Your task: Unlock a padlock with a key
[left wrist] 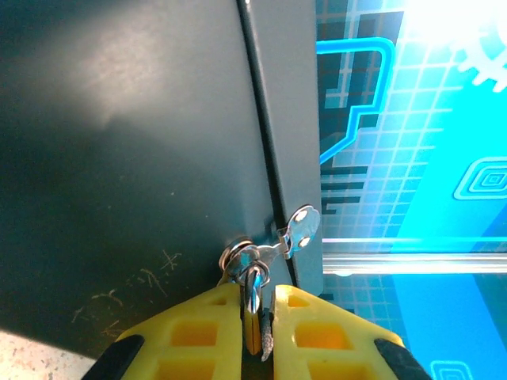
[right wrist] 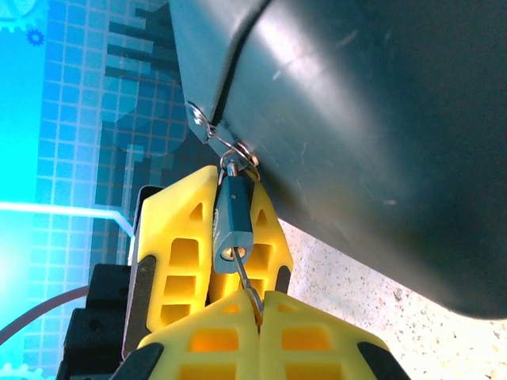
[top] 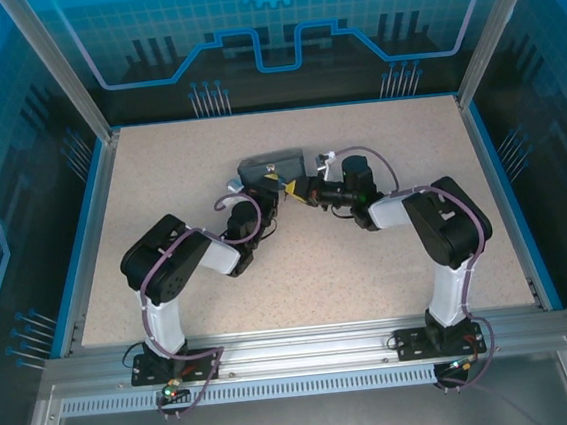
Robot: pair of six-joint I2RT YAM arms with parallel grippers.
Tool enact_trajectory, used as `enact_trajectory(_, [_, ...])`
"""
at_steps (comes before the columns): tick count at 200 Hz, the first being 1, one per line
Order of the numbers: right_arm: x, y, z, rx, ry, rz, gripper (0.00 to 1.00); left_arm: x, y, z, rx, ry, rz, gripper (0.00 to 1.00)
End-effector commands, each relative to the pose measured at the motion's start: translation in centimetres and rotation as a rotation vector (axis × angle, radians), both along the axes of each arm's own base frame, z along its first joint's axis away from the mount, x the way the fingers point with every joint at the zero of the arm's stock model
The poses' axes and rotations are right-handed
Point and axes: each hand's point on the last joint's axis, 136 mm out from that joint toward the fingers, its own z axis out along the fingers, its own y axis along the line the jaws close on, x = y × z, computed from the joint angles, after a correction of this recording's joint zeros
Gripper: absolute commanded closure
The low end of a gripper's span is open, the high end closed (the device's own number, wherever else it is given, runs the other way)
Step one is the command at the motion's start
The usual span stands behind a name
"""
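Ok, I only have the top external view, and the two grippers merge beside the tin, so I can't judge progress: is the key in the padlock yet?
Observer: Yes. On the right wrist camera the key runs from the shut right gripper up into the bottom of the padlock.
Operator: What is steadying the lock?
Observer: The left gripper is clamped on the padlock's sides.
Operator: Is it hanging on the tin?
Observer: Yes, its shackle passes through a ring on the hasp at the edge of the tin.
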Motion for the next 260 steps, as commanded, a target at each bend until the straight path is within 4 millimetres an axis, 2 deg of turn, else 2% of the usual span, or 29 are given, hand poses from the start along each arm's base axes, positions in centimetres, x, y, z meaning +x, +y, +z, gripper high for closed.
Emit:
enact_trajectory(1, [0.2,0.7,2.4,-0.013,-0.138,0.020,1.00,-5.6,-7.9,6.1,-0.161,-0.125,-0.377,1.00])
enact_trajectory(62, [-0.7,-0.2,1.0,-0.134,-0.100,0.024,1.00,-5.7,-7.7,5.7,-0.177,-0.092,-0.380,1.00])
enact_trajectory(117, [-1.1,-0.5,0.3,-0.142,-0.044,0.008,1.00,-5.7,-7.9,5.0,-0.180,-0.061,-0.400,1.00])
enact_trajectory(122, [-1.6,-0.7,-0.7,-0.153,-0.014,0.005,1.00,-5.8,-8.0,4.9,-0.178,-0.058,-0.405,1.00])
enact_trajectory(130, [-1.8,-0.8,-1.0,-0.152,0.004,0.003,1.00,-5.8,-8.0,4.8,-0.179,-0.054,-0.408,1.00])
enact_trajectory(208, [-2.2,0.1,-2.1,0.019,0.195,-0.039,1.00,-6.4,-8.4,4.2,-0.171,-0.036,-0.450,1.00])
enact_trajectory(260, [-2.0,-0.8,-2.8,0.017,0.252,-0.068,1.00,-6.6,-8.1,3.8,-0.166,-0.026,-0.447,1.00])
